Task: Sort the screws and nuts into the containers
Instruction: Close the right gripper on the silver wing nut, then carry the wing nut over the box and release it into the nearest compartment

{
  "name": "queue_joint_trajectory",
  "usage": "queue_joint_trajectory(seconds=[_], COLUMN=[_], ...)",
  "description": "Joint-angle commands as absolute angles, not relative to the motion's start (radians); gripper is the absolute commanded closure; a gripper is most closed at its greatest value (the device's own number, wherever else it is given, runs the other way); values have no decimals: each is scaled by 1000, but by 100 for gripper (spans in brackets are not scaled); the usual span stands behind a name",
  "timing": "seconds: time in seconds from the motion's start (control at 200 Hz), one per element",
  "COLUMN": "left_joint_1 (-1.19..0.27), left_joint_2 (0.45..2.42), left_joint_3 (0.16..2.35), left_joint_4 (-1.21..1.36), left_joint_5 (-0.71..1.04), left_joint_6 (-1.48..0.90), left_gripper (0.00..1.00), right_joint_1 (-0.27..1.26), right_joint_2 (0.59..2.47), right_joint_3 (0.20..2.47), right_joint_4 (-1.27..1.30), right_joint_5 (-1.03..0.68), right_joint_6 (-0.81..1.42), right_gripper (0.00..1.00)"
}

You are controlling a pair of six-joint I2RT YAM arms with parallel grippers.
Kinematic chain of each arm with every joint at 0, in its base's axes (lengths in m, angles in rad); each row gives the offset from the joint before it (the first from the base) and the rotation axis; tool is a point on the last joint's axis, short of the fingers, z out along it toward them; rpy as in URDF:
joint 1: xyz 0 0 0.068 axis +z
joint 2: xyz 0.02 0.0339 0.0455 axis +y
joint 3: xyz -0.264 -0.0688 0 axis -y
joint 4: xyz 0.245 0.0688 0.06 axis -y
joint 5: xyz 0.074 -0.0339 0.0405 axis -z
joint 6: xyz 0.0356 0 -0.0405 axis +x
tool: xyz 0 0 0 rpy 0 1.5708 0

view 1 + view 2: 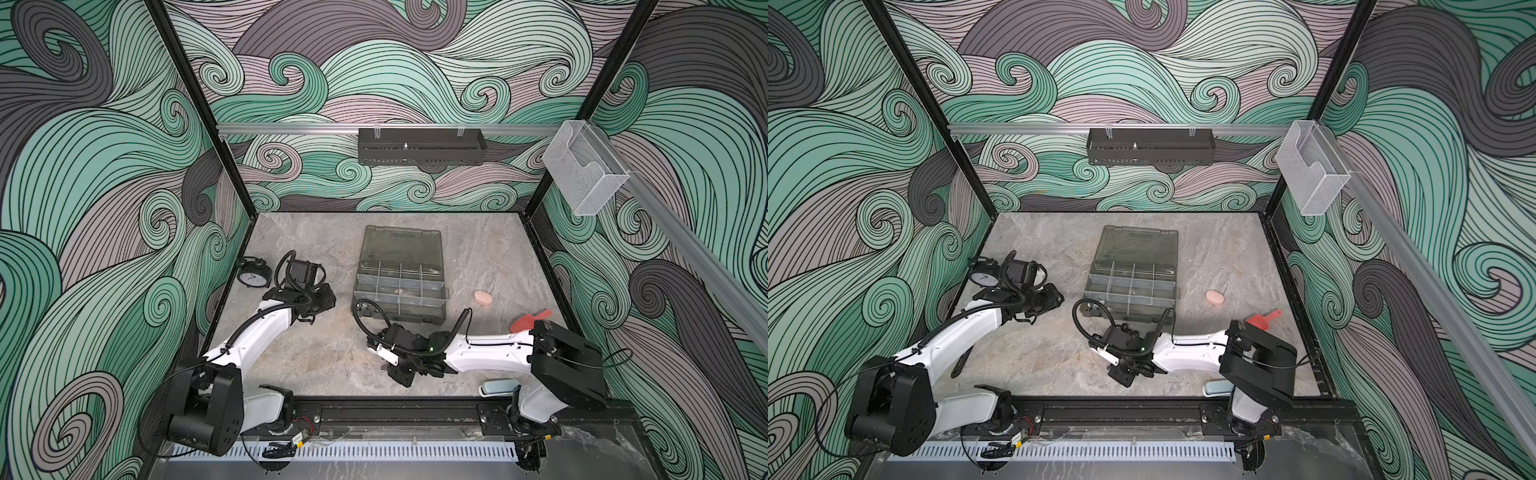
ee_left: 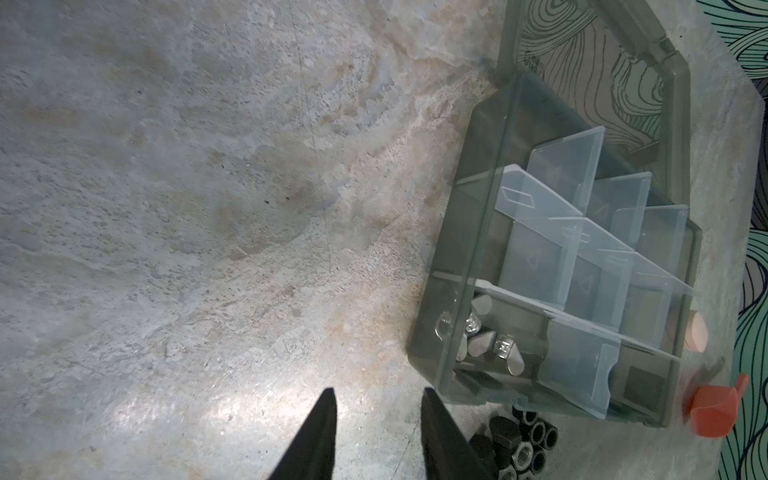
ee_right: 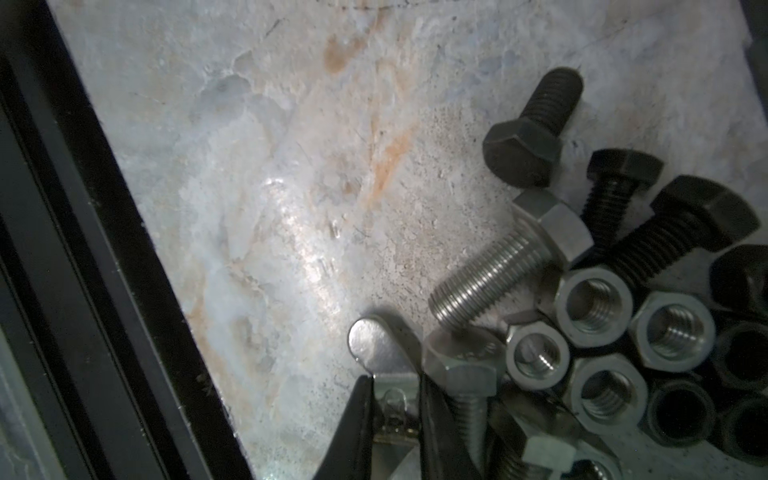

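My right pincer [image 3: 394, 380] is clamped on a silver wing nut [image 3: 374, 345]: both jaws press its body and one wing sticks out past the tips. Hard against the outside of one jaw lies a silver screw [image 3: 461, 374], head toward the tips. The heap spreads away from there, with silver nuts [image 3: 594, 299] first, black nuts [image 3: 677, 411] behind them and black screws [image 3: 532, 129] farthest out. A second silver screw lies tilted across the nuts. The heap crowds that one side only; off the other jaw, bare table [image 3: 270, 187] runs to a black rail [image 3: 83, 249]. My left pincer [image 2: 379, 392] stands open, jaws apart with only tabletop between them. Just beside one of its jaws sits a cluster of black nuts. Beyond those is the case [image 2: 469, 249] with its lid laid back, and its nearest corner compartment [image 2: 424, 353] holds silver wing nuts [image 2: 482, 336]. Past the case I see a pink oval [image 2: 696, 336] and a red scoop [image 2: 715, 411]. In both top views the heap and the grip are hidden under the right arm [image 1: 478, 353]. Those views do show the case just beyond that arm's wrist and a clock [image 1: 253, 274] behind the left arm [image 1: 266, 328].
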State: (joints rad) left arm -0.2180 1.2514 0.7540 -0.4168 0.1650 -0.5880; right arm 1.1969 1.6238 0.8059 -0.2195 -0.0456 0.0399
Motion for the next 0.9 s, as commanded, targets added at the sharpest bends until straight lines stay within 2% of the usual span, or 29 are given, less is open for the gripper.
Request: queue_joint_trajectory(seconds=[0.0, 0.245, 0.44, 0.896], left_joint_1=[-210, -205, -202, -200], left_joint_2=[1224, 1201, 1191, 1168], left_joint_3=[751, 746, 745, 699], left_joint_4=[-413, -418, -422, -402], left_joint_5=[166, 160, 168, 222], left_joint_6=[-595, -595, -600, -646], left_gripper=[62, 62, 62, 62], right_joint_1=[1201, 1190, 1061, 872], right_joint_2=[1626, 1546, 1537, 1790], right_joint_3=[817, 867, 988, 1229], right_joint_4=[-223, -247, -264, -221], right_joint_5=[-29, -4, -26, -17], right_joint_6=[45, -15, -124, -247], right_gripper=[85, 86, 86, 87])
